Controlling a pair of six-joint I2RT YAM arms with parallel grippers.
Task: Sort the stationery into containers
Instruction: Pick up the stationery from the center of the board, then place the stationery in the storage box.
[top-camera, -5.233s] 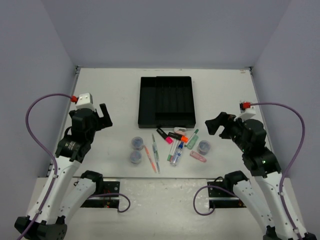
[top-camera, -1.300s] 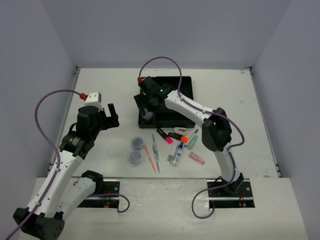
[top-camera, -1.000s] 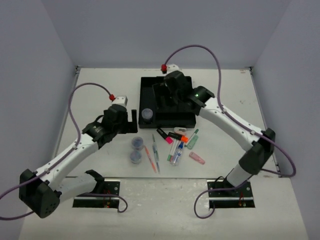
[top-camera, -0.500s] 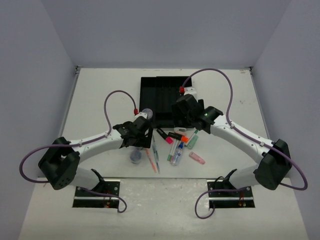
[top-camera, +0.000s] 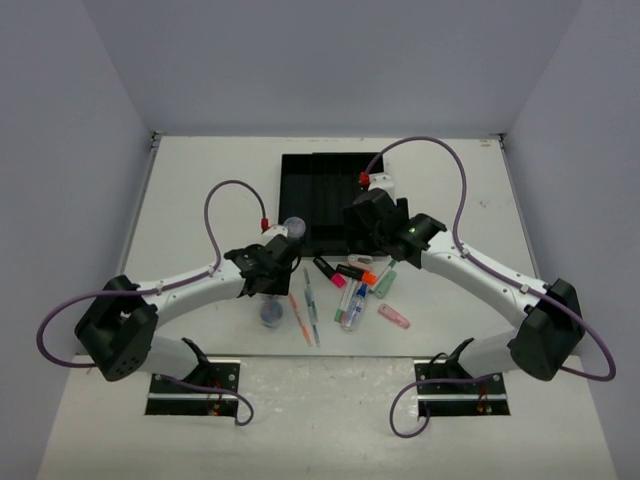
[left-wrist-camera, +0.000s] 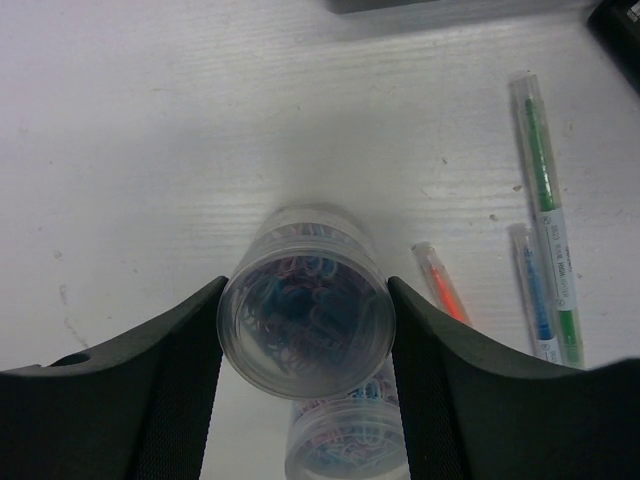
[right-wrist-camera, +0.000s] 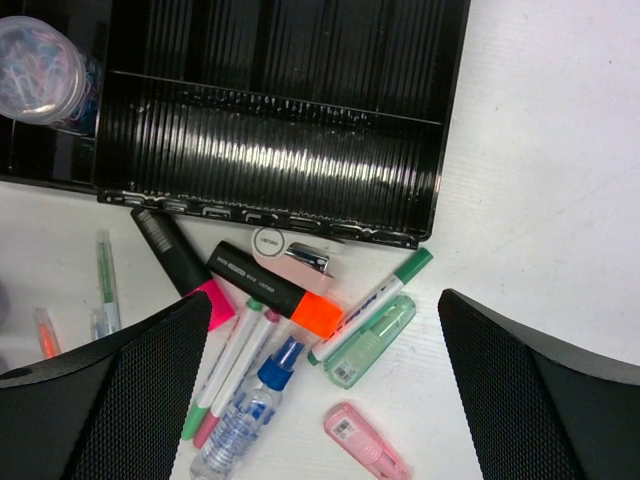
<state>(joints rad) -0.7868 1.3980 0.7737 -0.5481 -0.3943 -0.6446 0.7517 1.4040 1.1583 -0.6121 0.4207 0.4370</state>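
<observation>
A round clear pot (left-wrist-camera: 305, 310) full of coloured clips stands on the table between my left gripper's (left-wrist-camera: 305, 322) fingers, which press on both its sides. A second pot (left-wrist-camera: 345, 440) sits just beside it, also seen from above (top-camera: 270, 315). A third pot (right-wrist-camera: 40, 70) stands in the left slot of the black tray (right-wrist-camera: 300, 120). My right gripper (right-wrist-camera: 325, 300) hangs open over the tray's front right, near the markers: a black-orange one (right-wrist-camera: 275, 290), a black-pink one (right-wrist-camera: 180, 265), a green-capped pen (right-wrist-camera: 370, 305) and the pink eraser (right-wrist-camera: 365, 440).
Thin pens (left-wrist-camera: 545, 230) and an orange pen (left-wrist-camera: 440, 285) lie right of the gripped pot. A small blue-capped bottle (right-wrist-camera: 245, 410) and a green tape roller (right-wrist-camera: 372, 340) lie among the markers. The tray (top-camera: 335, 190) sits mid-table, with side walls (top-camera: 90, 150) around.
My left arm has come down over the nearer-tray pot and its fingers have closed in on it. My right arm has pulled back from the left slot to above the tray's front right, staying open.
</observation>
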